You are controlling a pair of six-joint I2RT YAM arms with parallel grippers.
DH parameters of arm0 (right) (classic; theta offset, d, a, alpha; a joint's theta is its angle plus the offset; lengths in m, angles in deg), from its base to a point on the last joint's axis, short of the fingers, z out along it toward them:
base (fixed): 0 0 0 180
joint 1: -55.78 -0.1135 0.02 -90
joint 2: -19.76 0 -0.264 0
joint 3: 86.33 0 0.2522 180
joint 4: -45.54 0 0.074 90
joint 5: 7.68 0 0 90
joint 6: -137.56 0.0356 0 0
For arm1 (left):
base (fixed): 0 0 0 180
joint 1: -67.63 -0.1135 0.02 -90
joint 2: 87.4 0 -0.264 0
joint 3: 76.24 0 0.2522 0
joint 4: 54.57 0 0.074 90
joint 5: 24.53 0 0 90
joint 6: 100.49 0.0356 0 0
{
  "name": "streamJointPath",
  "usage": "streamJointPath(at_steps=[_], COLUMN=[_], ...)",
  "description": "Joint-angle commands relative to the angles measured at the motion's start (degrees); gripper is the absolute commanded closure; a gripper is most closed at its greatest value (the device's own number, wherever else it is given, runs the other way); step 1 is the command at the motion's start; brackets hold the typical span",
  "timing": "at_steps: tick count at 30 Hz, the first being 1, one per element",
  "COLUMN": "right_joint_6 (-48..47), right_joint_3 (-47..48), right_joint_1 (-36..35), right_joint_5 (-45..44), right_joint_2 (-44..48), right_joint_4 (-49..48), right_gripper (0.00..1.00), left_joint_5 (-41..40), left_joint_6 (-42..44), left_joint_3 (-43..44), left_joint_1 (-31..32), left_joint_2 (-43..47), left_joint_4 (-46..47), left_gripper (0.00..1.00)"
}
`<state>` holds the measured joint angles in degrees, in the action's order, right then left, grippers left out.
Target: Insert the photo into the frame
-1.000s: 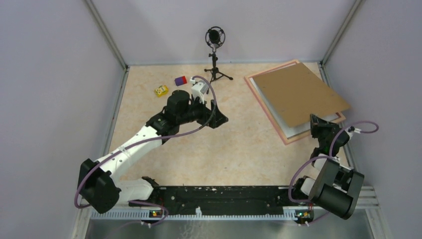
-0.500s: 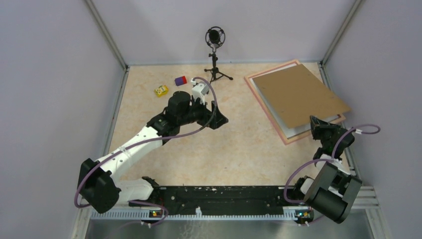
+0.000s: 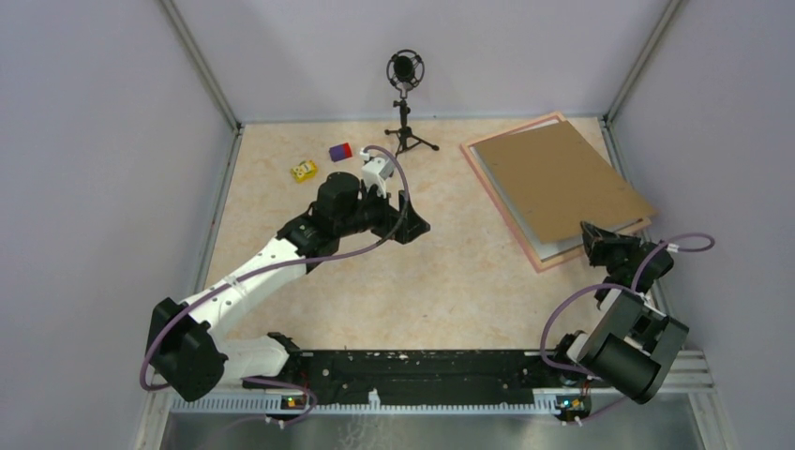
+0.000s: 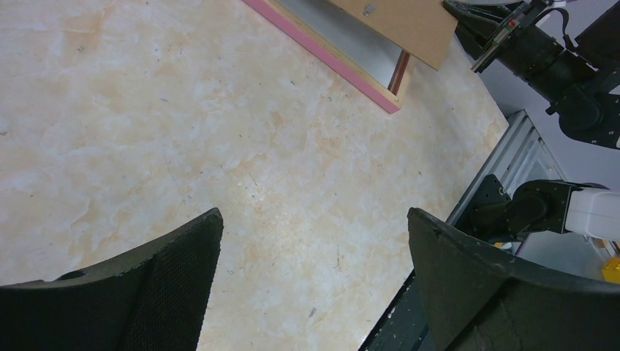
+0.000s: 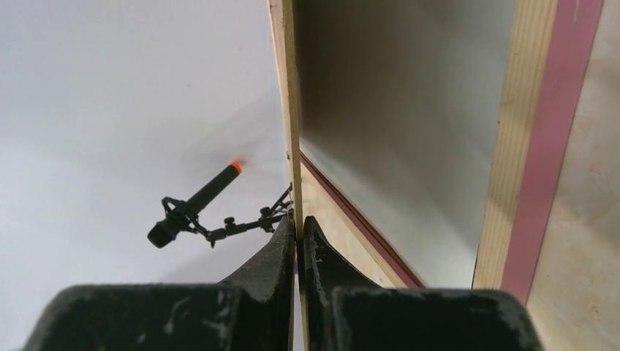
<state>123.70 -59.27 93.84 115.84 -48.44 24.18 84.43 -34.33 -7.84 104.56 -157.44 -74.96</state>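
The right tool (image 5: 298, 228) is pinched tight on the near edge of the brown backing board (image 3: 562, 178), which tilts up over the pink frame (image 5: 552, 146). The photo (image 5: 409, 124) lies inside the frame, pale side showing. The left tool (image 4: 313, 219) gapes wide and holds nothing, well left of the frame.

A black microphone on a small tripod (image 3: 405, 70) stands at the far edge of the beige marbled tabletop (image 3: 450, 272); left of it lie a purple-and-red block (image 3: 340, 151) and a small yellow toy (image 3: 303, 171); a plain brown backing board (image 3: 562, 178) sits askew at far right
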Motion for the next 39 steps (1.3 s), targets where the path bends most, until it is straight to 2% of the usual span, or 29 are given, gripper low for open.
streamJointPath(at_steps=[1, 5, 13, 31, 39], right_joint_6=[0.28, -2.32, -3.54, -7.27, -7.17], right_joint_3=[3.54, 6.18, 8.83, 7.43, 6.94], right_joint_1=[0.34, 0.34, 0.34, 3.76, 3.42], right_joint_5=[4.65, 5.44, 6.1, 10.08, 9.05], right_joint_2=[-1.56, -2.95, -5.6, -2.69, -4.62], right_joint_4=[-1.69, 2.41, 2.25, 8.44, 5.69], right_gripper=[1.0, 1.0, 1.0, 1.0, 1.0], left_joint_5=[0.06, 0.07, -0.39, -2.29, -2.58], left_joint_6=[0.46, 0.43, 0.62, 1.47, 1.53], left_joint_3=[-0.31, -0.51, -0.84, -0.84, -0.75], left_joint_1=[0.27, 0.29, 0.33, 1.28, 1.54], left_joint_2=[-0.02, -0.22, -0.22, -0.1, -0.15], left_joint_4=[2.13, 2.23, 2.13, 0.88, 0.81], left_gripper=[0.01, 0.01, 0.01, 0.01, 0.01])
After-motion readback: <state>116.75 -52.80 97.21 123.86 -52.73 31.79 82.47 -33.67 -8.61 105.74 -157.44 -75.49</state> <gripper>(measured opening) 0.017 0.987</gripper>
